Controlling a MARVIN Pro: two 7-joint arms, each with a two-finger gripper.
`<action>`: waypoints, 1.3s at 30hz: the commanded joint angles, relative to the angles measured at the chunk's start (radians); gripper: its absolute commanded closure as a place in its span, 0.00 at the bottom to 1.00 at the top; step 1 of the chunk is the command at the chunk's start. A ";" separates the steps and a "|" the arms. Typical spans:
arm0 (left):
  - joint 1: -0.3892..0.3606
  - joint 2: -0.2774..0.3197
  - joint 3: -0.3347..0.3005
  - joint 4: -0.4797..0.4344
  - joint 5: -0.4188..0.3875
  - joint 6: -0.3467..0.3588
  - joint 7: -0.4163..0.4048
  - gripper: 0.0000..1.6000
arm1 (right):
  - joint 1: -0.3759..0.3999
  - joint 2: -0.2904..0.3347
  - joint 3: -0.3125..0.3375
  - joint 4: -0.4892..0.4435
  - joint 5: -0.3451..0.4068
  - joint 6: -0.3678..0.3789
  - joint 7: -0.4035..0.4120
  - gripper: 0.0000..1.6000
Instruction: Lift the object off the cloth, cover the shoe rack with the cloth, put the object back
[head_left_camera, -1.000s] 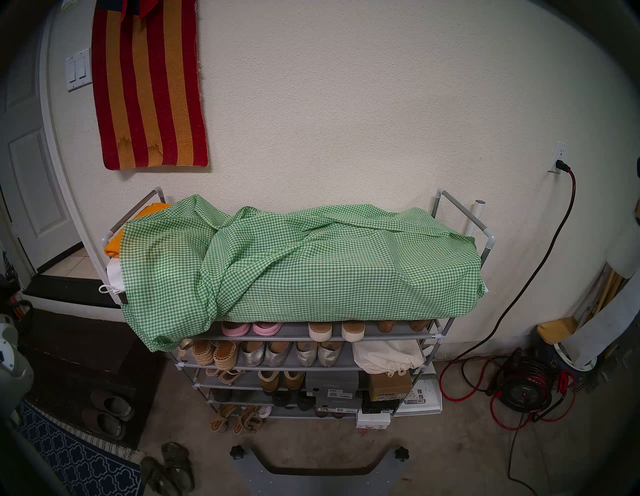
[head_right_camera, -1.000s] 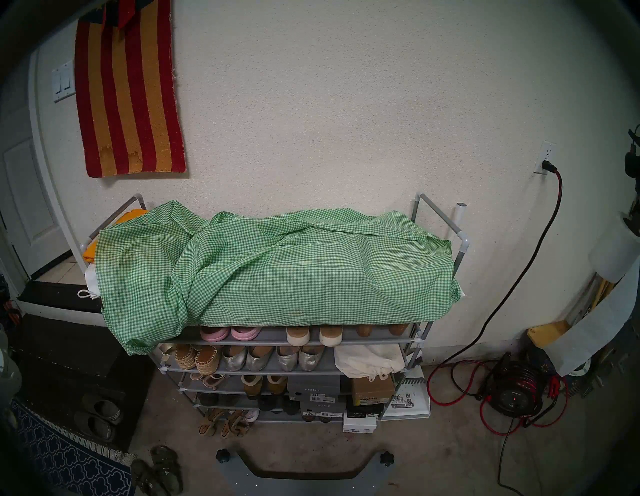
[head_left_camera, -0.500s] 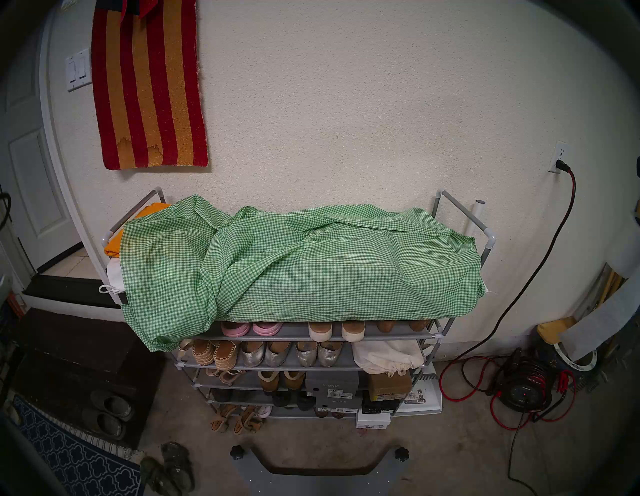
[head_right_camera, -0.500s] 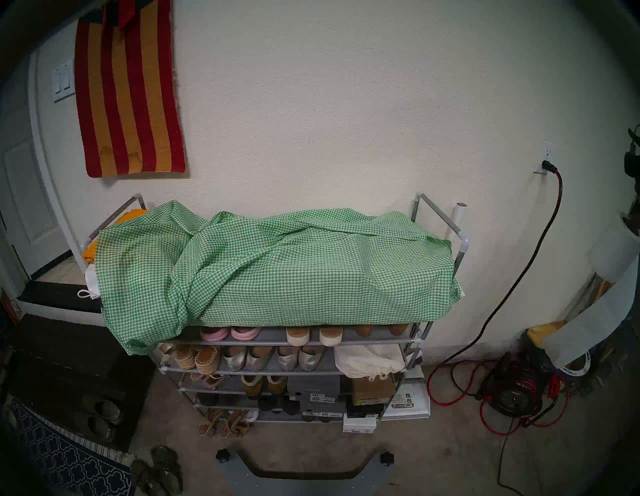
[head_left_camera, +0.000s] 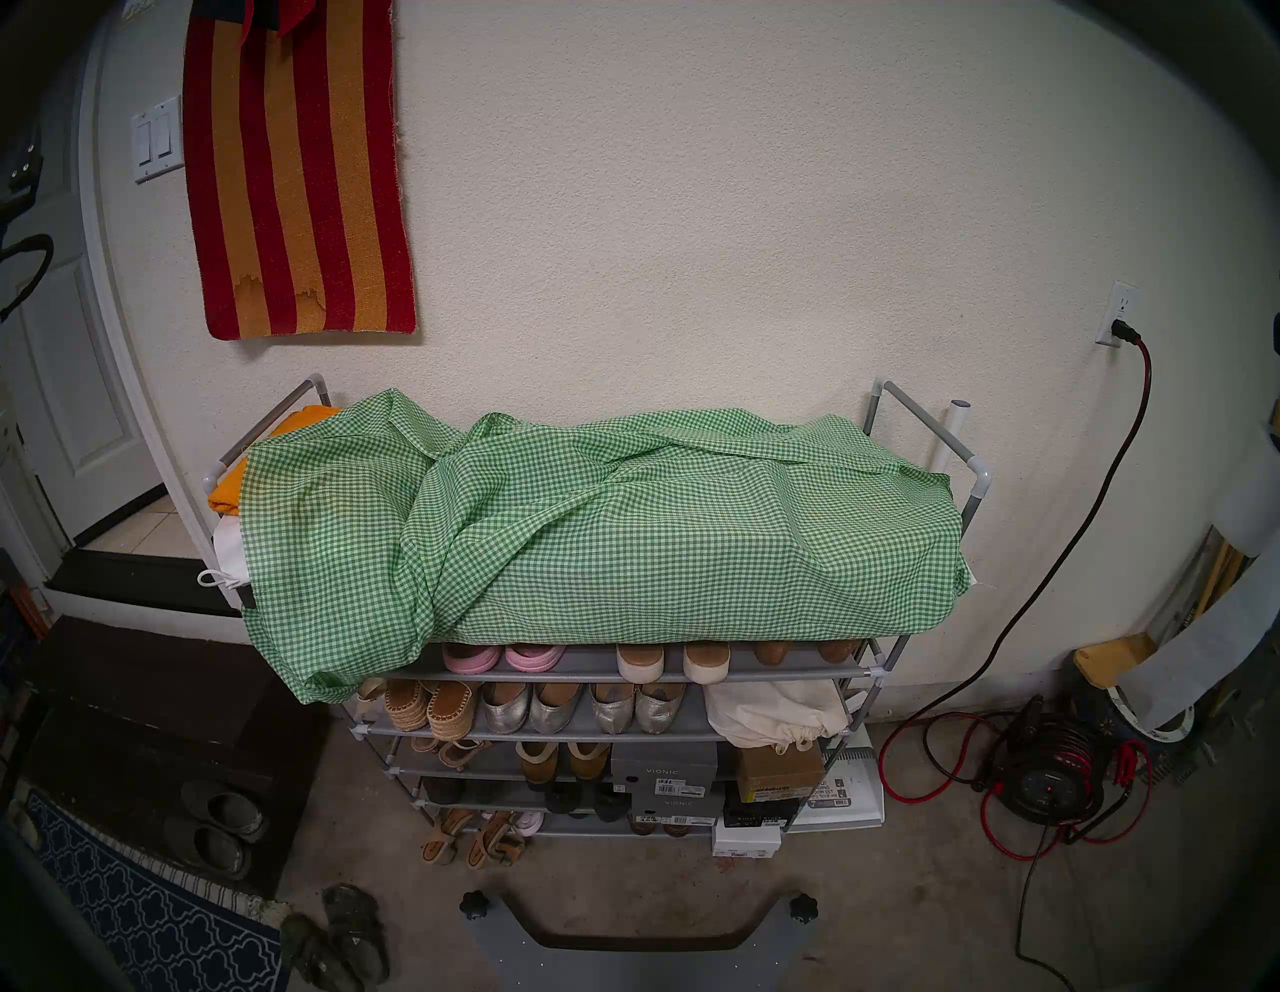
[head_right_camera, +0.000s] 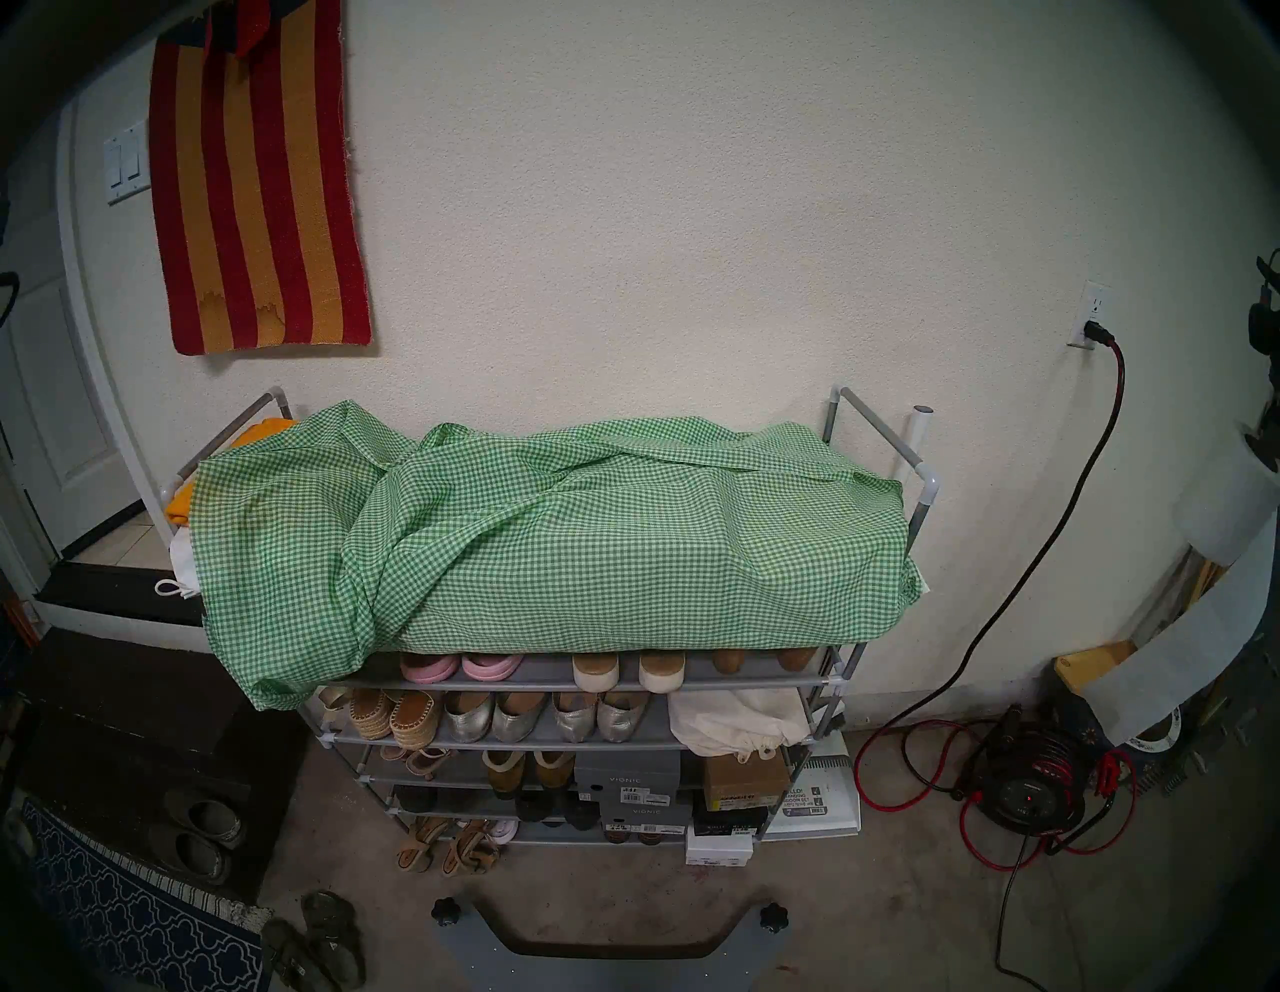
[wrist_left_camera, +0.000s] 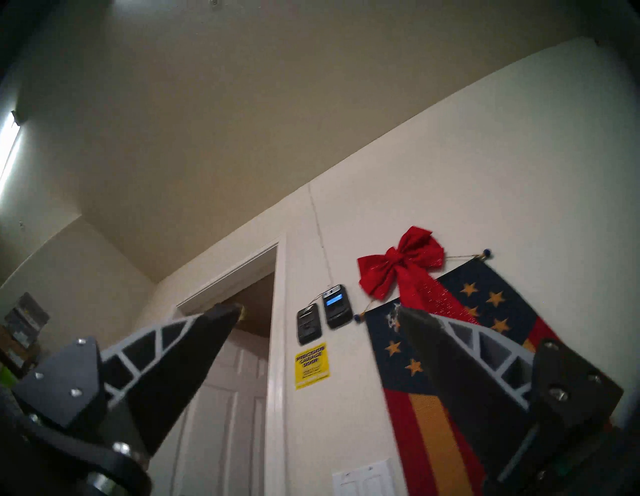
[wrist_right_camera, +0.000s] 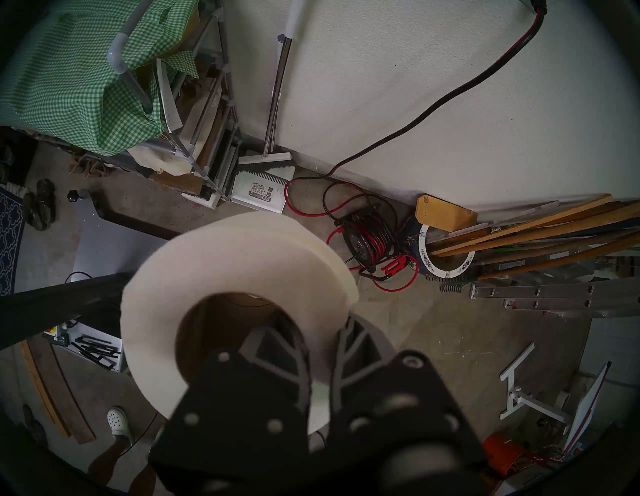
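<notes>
The green-and-white checked cloth (head_left_camera: 609, 526) lies rumpled over the top tier of the shoe rack (head_left_camera: 692, 673), bunched in a thick fold left of the middle and drooping past the front rail at the left corner; it hides most of the top shelf, though a folded orange cloth (head_left_camera: 228, 485) and a white drawstring bag (head_left_camera: 228, 554) poke out at the left end, and the lower tiers of shoes and boxes stand uncovered; the rack's right side rail (head_left_camera: 921, 436) rises clear above the fabric; off to the right, well apart from the rack, the paper roll (wrist_right_camera: 235, 277) hangs in the air above the concrete floor, its brown core facing the wrist camera; the right gripper (wrist_right_camera: 320, 332) pinches the roll's wall, one finger inside the core and the other outside against the white paper; from the head the roll (head_right_camera: 1226, 512) shows at the right edge with its loose sheet (head_right_camera: 1177, 665) trailing down toward the red cord reel (head_right_camera: 1032, 783); the left gripper (wrist_left_camera: 318, 311) is raised high by the door, pointing up at the wall and ceiling, its fingers spread wide and holding nothing; the striped rug (head_left_camera: 298, 173) hangs on the wall beside it.
</notes>
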 joint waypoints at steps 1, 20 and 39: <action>0.012 -0.025 -0.019 -0.093 -0.019 0.060 -0.109 0.00 | 0.000 -0.005 0.001 0.001 0.000 0.001 0.005 1.00; 0.027 -0.227 -0.076 -0.356 -0.154 0.209 -0.405 0.00 | -0.003 -0.012 -0.006 0.002 0.007 -0.006 0.013 1.00; 0.050 -0.382 -0.219 -0.456 -0.494 0.527 -0.748 0.00 | -0.015 -0.021 -0.011 0.010 0.013 -0.011 0.026 1.00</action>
